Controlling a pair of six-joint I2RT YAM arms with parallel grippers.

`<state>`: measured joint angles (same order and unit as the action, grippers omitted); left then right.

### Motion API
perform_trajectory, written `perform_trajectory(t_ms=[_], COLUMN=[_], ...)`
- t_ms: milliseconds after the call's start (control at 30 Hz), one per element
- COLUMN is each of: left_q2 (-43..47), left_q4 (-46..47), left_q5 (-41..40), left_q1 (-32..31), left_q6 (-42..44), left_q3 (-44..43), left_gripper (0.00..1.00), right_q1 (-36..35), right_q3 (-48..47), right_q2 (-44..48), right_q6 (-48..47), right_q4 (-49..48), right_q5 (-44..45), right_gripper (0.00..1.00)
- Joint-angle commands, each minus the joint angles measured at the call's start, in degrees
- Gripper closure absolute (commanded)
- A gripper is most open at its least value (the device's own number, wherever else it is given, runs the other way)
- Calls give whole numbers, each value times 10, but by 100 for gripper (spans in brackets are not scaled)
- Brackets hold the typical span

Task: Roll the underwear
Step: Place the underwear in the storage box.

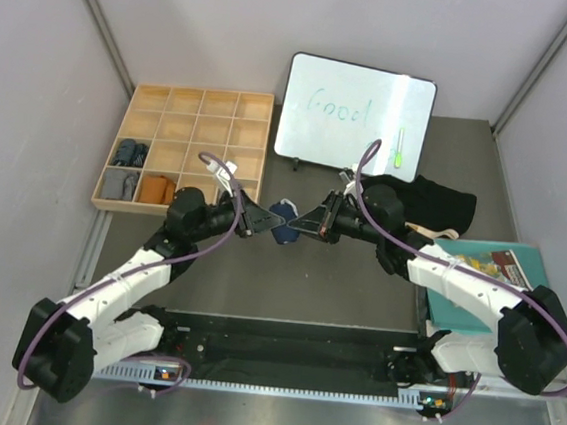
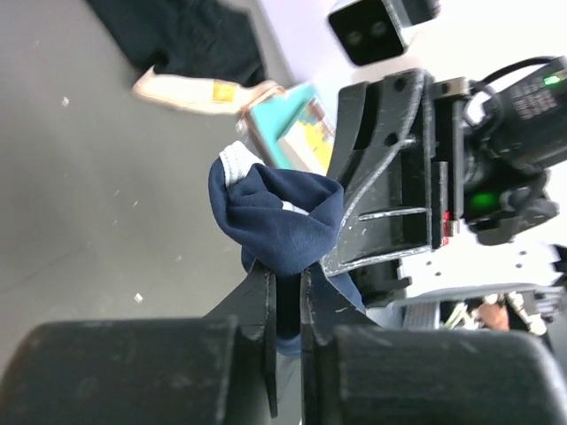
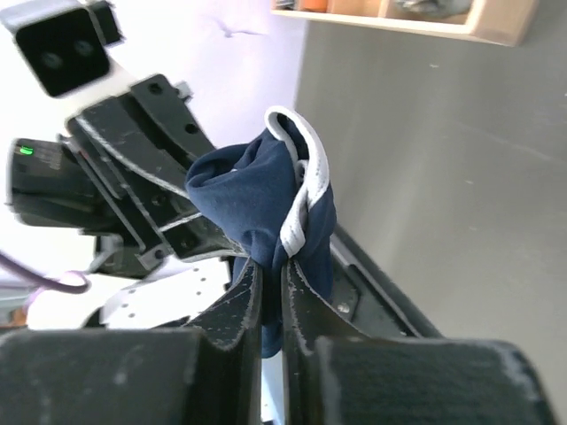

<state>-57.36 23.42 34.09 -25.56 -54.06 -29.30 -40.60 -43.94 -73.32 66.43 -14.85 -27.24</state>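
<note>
Grey table (image 1: 287, 283) carrying four things.
A wooden compartment tray (image 1: 205, 90) sits at the far left, a whiteboard (image 1: 358, 114) with "Good" written on it just beside it at far centre, black briefs (image 1: 440, 203) with a beige waistband lie crumpled right of centre, and a teal book (image 1: 459, 315) rests at the right edge.

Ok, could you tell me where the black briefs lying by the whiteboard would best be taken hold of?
Probably at the beige waistband of the black briefs: it lies as an exposed strip along the cloth's near edge, so coming down from above on that near side should pinch it. The left gripper and right gripper are both shut on the navy briefs.
</note>
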Motion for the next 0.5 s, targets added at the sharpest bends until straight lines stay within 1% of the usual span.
perform_trajectory(t_ms=[0,33,100,133,167,200,233,367,467], left_q2=[-27,-37,-50,-69,-79,-89,-108,-162,-201], left_q4=[-92,-141,-189,-212,-250,-265,-273,-311,-320], left_q5=[-5,-10,-25,-23,-16,-10,-4,0,26], left_q1=[-1,6,18,28,51,63,86,139,186], left_q6=[88,124,178,192,205,222,229,267,281], left_q3=[-66,-89,-113,-124,-145,-154,-169,-204,-230], left_gripper=[100,100,100,100,100,100,100,100,100], right_q1=[-2,5,27,34,42,56,61,78,91], right_q3=[-30,-29,-19,-16,-13,-8,-5,0,10], right_q2=[11,13,25,30,34,43,48,68,81], right_q6=[-52,-58,-82,-91,-101,-117,-125,-167,-180], right_q4=[4,17,31,39,53,60,67,107,109], right_q5=[-4,0,11,15,14,15,16,13,0], right_gripper=[76,63,45,42,40,40,39,39,38])
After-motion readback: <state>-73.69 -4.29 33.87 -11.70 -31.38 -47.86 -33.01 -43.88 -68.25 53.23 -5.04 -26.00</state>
